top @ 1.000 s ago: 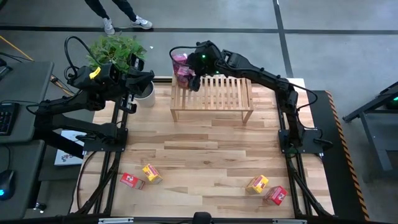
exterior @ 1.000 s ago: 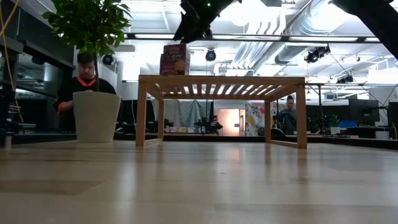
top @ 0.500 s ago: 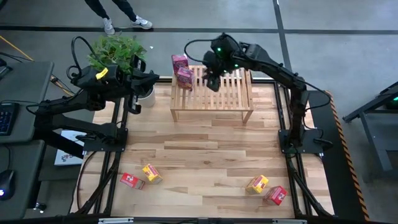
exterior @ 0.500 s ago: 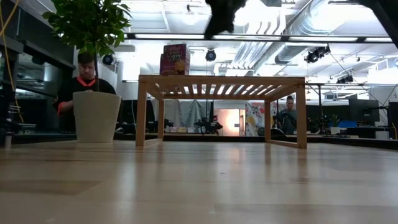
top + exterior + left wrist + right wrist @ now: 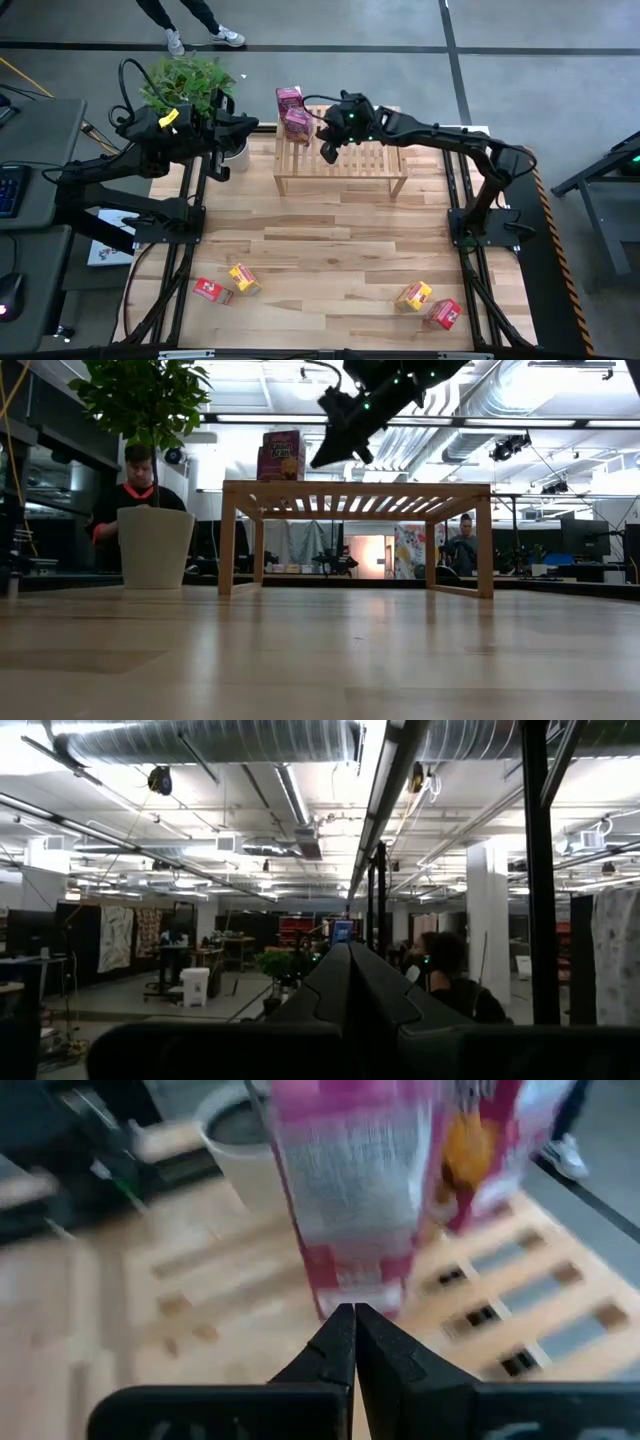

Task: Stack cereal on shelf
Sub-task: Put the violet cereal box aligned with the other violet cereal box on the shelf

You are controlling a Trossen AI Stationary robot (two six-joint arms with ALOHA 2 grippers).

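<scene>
- Where the light-wood plank table [image 5: 330, 250] comes nearest, four small cardboard cereal boxes lie loose: a red box [image 5: 211, 290] touching a yellow box [image 5: 244, 278] toward the left arm's side, and a yellow box [image 5: 413, 296] just beside a red box [image 5: 443, 314] toward the right arm's side.
- Farther back stands the low slatted light-wood shelf [image 5: 365, 160], with two pink cereal boxes [image 5: 292, 112] upright at its left far corner, touching each other; their print cannot be read.
- Above the shelf's slats, the right arm reaches across, long and nearly level, and its right gripper [image 5: 328, 152] hangs beside the pink boxes, fingers pressed together on nothing.
- Beside the white pot with a green plant [image 5: 186, 84], the left arm is folded, its left gripper [image 5: 250, 125] level, fingers pressed together, holding nothing.
- Beyond the table, a person [image 5: 127, 495] sits behind the pot.
</scene>
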